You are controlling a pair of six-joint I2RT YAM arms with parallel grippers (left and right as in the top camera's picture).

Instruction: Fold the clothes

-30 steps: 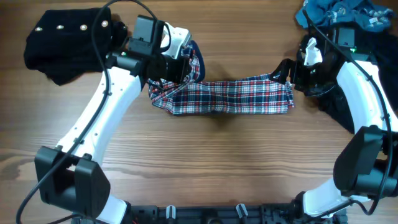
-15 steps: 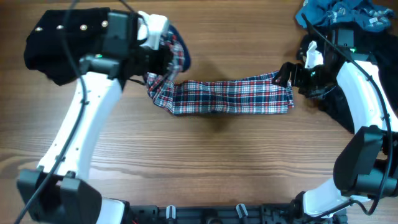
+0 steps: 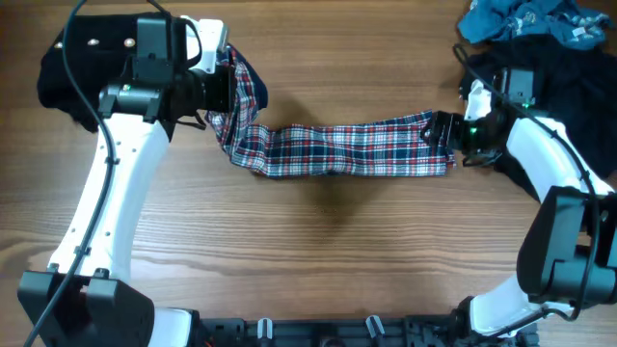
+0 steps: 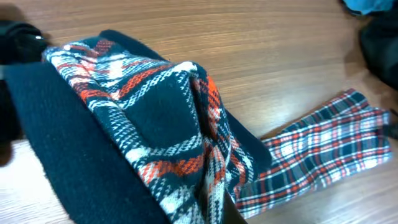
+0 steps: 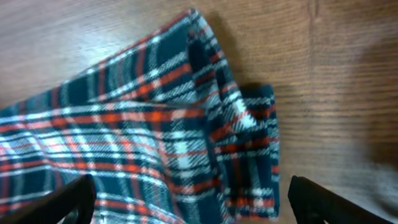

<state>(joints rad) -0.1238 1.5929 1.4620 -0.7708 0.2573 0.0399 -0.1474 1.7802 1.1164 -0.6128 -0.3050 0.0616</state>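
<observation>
Not much besides the bench [image 3: 318,241] tbh: brown wood-grain top, grain running 9 to 3 o'clock, with darker wavy streaks toward 8 o'clock. A black rail [image 3: 318,333] with little clamps runs along the bench edge at 6 o'clock.

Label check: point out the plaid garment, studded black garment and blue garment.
plaid garment [image 3: 357,149], overhead view, middle of its flat strip.
studded black garment [image 3: 67,79], overhead view, left part below the studs.
blue garment [image 3: 511,19], overhead view, centre of the heap.

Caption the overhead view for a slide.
Left gripper holds one end of the plaid garment raised, with the right gripper at the other end.
</observation>
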